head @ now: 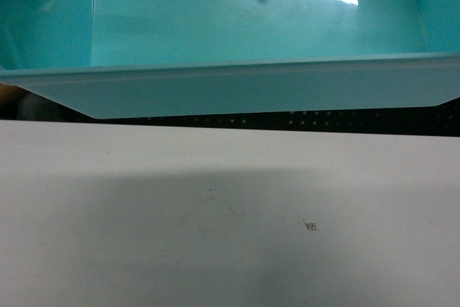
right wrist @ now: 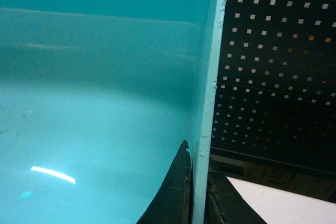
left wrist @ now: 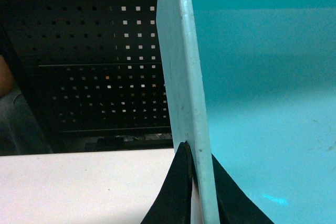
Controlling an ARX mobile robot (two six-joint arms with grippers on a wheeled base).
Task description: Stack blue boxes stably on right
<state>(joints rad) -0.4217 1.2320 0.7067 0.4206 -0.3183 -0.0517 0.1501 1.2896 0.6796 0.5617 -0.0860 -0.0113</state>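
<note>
A light turquoise blue box [head: 237, 88] fills the top of the head view, held up off the white table [head: 215, 235] so its near wall and thin rim face me. In the left wrist view my left gripper [left wrist: 200, 174] is shut on the box's left rim [left wrist: 181, 77], one black finger on each side of it. In the right wrist view my right gripper [right wrist: 198, 163] is likewise shut on the box's right rim [right wrist: 210, 77]. The inside of the box [right wrist: 94, 129] is bare. Only part of my left gripper shows in the head view.
A black perforated panel [left wrist: 105, 51] stands behind the table, also seen as the perforated panel [right wrist: 278, 66] on the right side. A small mark [head: 310, 226] lies on the white tabletop.
</note>
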